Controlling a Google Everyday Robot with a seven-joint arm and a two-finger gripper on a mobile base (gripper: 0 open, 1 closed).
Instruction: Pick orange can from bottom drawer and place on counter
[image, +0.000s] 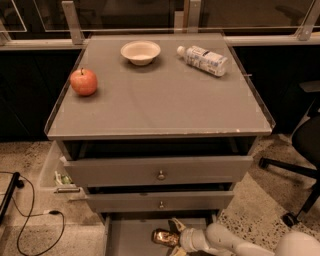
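The orange can (161, 237) lies on its side on the grey floor of the open bottom drawer (130, 240), at the bottom edge of the view. My gripper (173, 237) reaches in from the right at the can's right end. It is open, with one finger (175, 224) behind the can and the other in front of it. The white forearm (225, 241) runs off to the lower right. The counter (165, 100) is the glossy grey top of the cabinet, well above the gripper.
On the counter are a red apple (83, 82) at the left, a white bowl (140, 52) at the back and a clear bottle (202, 59) lying at the back right. The two knobbed drawers (160, 175) stick out above the bottom drawer. An office chair base (295, 170) stands at the right and cables (30, 225) lie at the left.
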